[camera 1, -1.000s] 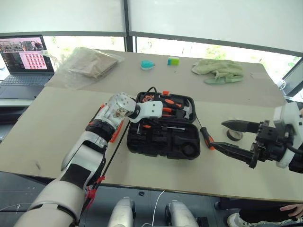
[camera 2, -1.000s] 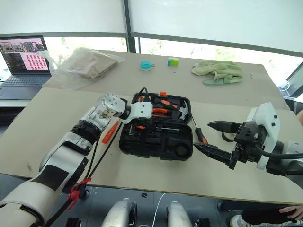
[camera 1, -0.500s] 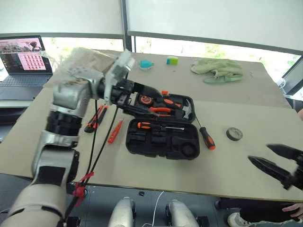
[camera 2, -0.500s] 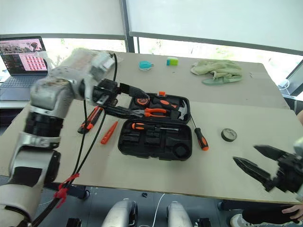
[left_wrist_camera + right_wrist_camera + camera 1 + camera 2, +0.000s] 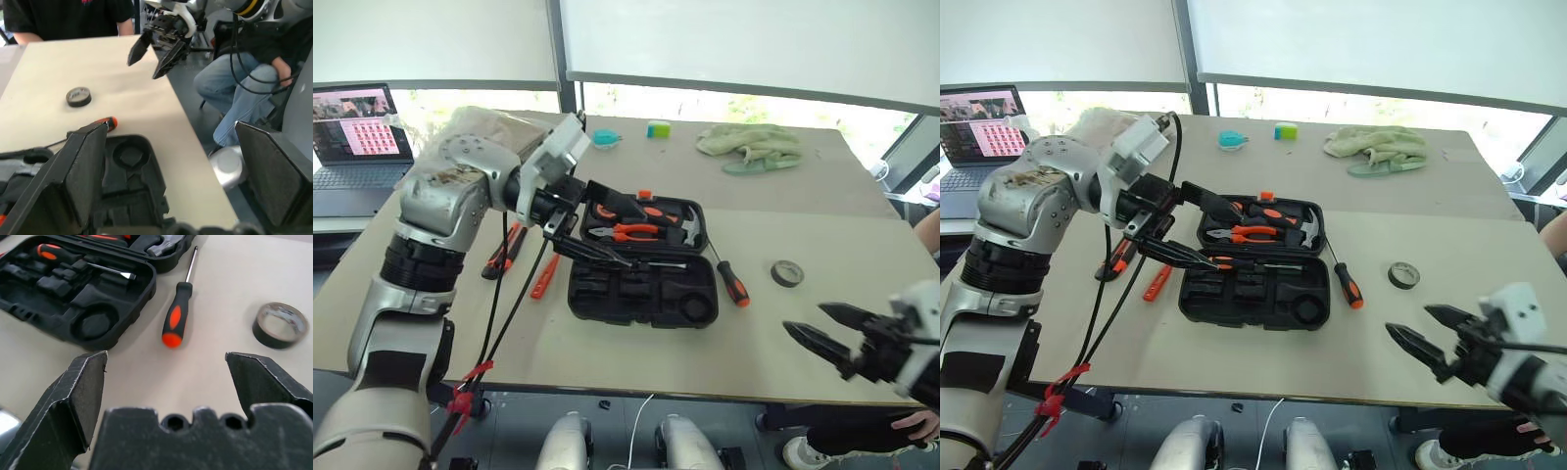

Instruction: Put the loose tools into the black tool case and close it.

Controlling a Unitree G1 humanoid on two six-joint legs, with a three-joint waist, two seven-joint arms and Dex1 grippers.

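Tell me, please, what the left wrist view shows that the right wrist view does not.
The left wrist view adds two people: one in a black shirt behind the table, one seated in jeans. The right wrist view adds a clear look at the stowed screwdriver and the full length of the loose screwdriver. Both show the case, the tape roll and the loose screwdriver's orange butt.
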